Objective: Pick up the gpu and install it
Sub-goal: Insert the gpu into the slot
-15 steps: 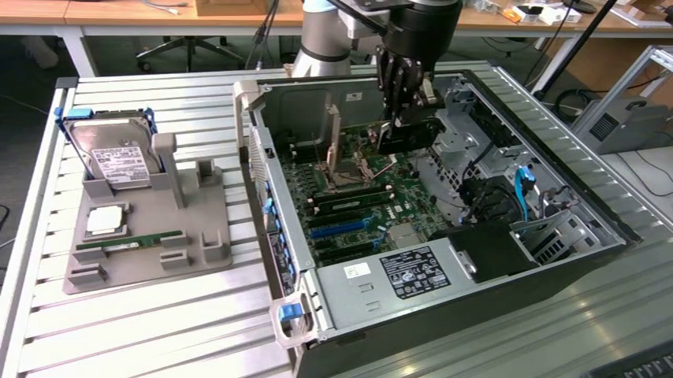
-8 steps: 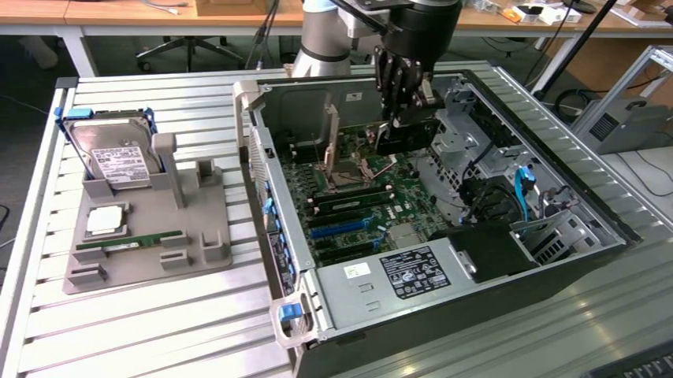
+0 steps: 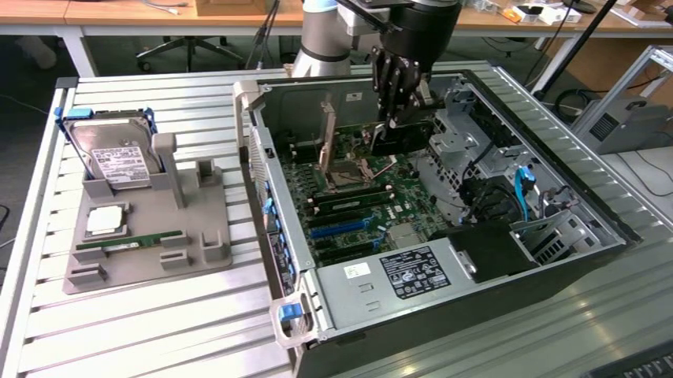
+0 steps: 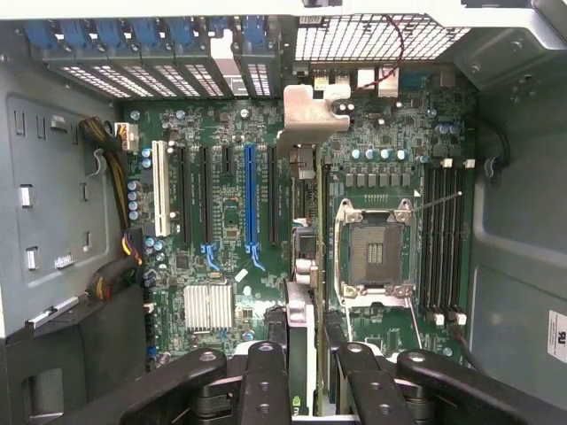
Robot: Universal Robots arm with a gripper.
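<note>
Your gripper hangs inside the open case, over the motherboard, and its black fingers are clenched on the gpu. You can see the card as a dark slab hanging from the fingertips, held above the board near the CPU socket and clear of the slots. From the wrist, the gpu runs edge-on away from the gripper, its silvery bracket at the far end by the case's rear wall, next to the blue slot clips. The card hangs between the long blue slot and the socket. Beyond the socket lie the memory slots. Outside the case, on the slatted tabletop, a grey holder carries the hard drive and a green memory stick.
</note>
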